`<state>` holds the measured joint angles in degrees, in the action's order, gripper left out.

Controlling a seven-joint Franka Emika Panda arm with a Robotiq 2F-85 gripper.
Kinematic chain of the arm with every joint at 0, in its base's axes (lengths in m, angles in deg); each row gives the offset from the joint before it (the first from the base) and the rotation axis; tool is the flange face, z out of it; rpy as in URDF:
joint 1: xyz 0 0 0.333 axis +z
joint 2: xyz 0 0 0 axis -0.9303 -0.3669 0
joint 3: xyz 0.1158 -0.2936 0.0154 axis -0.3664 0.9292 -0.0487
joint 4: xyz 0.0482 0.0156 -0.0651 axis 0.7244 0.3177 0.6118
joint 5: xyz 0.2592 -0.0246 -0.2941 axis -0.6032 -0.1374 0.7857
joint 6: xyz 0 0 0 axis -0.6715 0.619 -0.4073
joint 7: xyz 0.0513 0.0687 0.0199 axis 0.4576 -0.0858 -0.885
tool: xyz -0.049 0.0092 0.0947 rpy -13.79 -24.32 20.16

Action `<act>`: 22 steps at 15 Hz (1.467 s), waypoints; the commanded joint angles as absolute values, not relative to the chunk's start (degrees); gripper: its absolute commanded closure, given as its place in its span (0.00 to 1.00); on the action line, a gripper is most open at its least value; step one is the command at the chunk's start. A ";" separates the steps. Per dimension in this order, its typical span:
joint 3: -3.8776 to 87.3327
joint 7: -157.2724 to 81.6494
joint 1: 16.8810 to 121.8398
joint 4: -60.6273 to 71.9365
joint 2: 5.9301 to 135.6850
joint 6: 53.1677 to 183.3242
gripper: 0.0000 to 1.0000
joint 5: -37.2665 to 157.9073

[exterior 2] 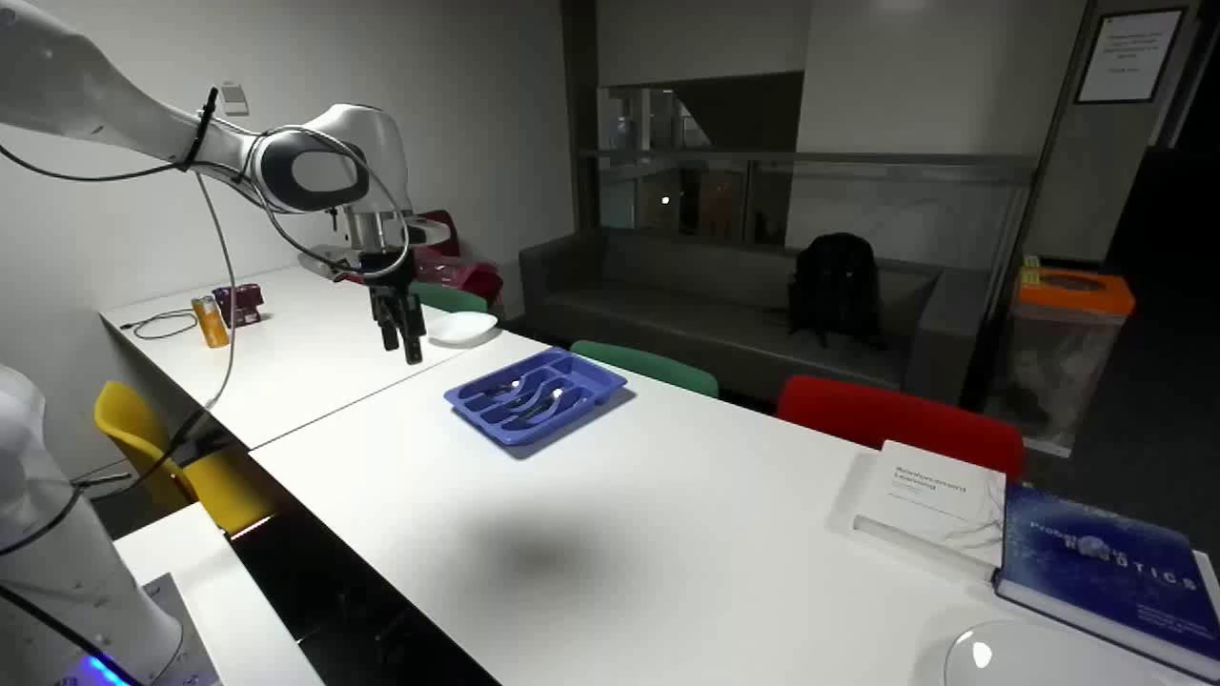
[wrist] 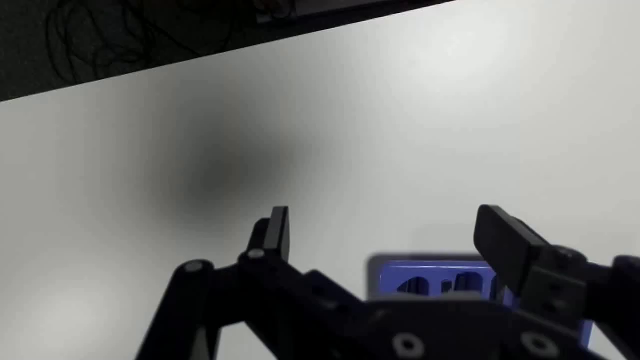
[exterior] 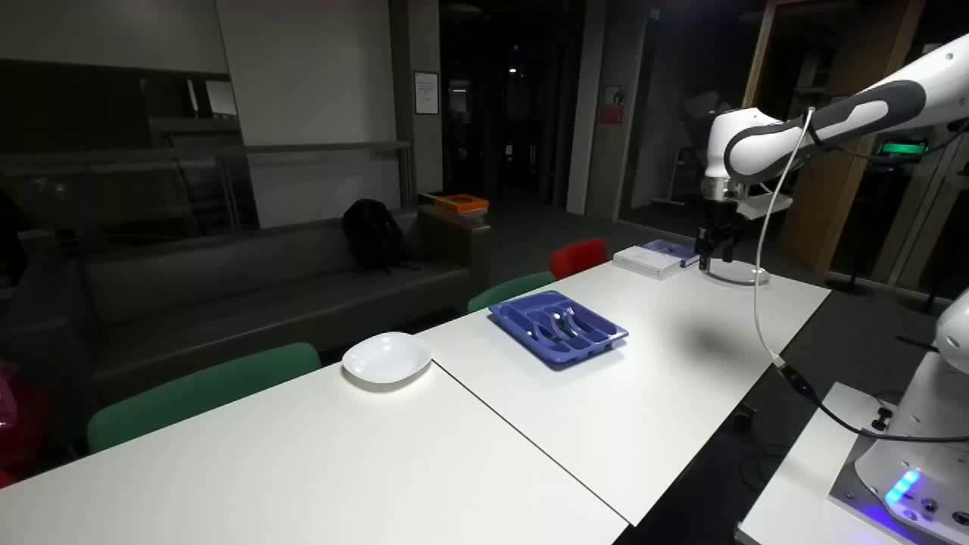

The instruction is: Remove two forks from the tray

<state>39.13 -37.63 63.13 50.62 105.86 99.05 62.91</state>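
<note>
The gripper (wrist: 384, 223) hangs above the table (exterior 2: 705, 514) — jaws spread wide, gripping nothing — and cutlery (exterior 2: 557, 394) lies in the tray (exterior 2: 600, 374).

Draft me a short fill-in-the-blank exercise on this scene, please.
The tray holding the utensils is coloured ____.
The white book bears the title "Reinforcement ____".
The claw above the table is ____, not shut.
The backpack on the sofa is coloured ____.
Missing words: blue; Learning; open; black.

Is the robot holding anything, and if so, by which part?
Nothing is held: the black two-fingered tool stands open, its jaws apart and empty.
</note>
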 commanded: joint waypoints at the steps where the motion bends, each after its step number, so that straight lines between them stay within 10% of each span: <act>1: 39.50 -37.72 63.50 50.53 105.84 98.94 0.00 63.03; 22: 36.60 -46.54 67.22 24.55 79.63 109.84 0.00 65.94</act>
